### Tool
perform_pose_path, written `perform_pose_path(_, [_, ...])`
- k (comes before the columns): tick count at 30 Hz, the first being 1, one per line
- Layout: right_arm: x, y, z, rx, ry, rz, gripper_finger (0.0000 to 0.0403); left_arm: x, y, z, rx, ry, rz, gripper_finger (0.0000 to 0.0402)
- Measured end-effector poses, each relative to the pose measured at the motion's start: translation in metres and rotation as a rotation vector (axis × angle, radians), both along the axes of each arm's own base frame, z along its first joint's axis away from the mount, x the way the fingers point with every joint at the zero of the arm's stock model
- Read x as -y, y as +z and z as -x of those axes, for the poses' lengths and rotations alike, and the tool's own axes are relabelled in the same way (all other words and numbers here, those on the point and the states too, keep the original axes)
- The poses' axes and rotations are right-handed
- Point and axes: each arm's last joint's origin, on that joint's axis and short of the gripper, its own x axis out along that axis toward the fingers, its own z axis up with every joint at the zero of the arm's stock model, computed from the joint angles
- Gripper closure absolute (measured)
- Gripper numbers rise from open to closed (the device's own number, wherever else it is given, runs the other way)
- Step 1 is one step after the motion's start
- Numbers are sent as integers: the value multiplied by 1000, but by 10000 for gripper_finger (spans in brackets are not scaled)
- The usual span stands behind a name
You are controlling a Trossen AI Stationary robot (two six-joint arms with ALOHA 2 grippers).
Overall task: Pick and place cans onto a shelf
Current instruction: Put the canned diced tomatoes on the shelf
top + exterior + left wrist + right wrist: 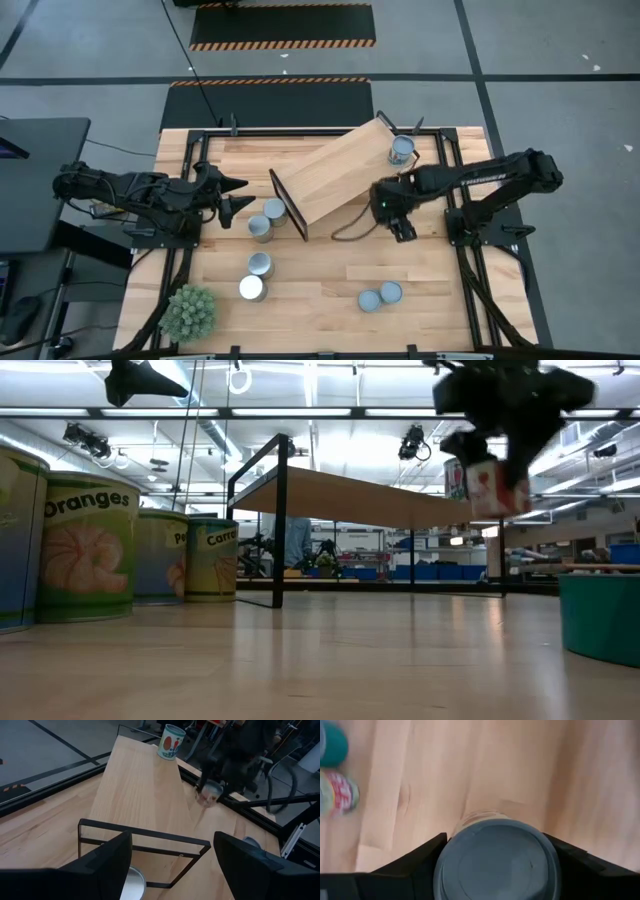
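The shelf [335, 172], a light-wood plank on black end frames, stands aslant at the table's middle. One can [402, 150] with a teal-and-white label stands on the shelf's far right end [171, 741]. My right gripper [390, 205] hangs beside the shelf's right side, shut on a grey-topped can [497, 857] with a red-and-white label [492, 488]. My left gripper [238, 197] waits open at the shelf's left end frame [145, 840], nothing between its fingers. Several more cans [260, 228] stand on the table. My right gripper pinches the can's side wall [442, 862] between its two fingers, near the top rim. The fingers come from above and point down. The can hangs upright, well clear of the tabletop [492, 488].
Two cans [273, 210] stand just before the shelf's left end, two more [256, 276] nearer the front, and a pair [380, 297] at the front right. A spiky green plant [190, 312] sits at the front left corner. Bare wood lies at the table's front middle.
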Motion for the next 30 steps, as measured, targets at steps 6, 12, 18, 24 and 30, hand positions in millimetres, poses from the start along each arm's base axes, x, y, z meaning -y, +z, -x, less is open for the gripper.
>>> perform_pose_path(6, [16, 36, -4, 66, -176, -33, 109, 0, 0, 0, 4, 4, 8, 115])
perform_pose_path(12, [27, 55, -5, 96, -299, -59, 108, 0, 0, 0, 4, 4, 8, 115])
perform_pose_path(18, [35, 66, -35, 111, -343, -56, 108, 0, 0, 0, 3, 8, 6, 115])
perform_pose_path(24, [53, 61, -68, -20, -488, 55, 108, 0, 0, 0, 4, 10, 5, 115])
perform_pose_path(30, [78, 55, -78, -93, -659, 35, 108, 0, 0, 0, 4, 10, 5, 115])
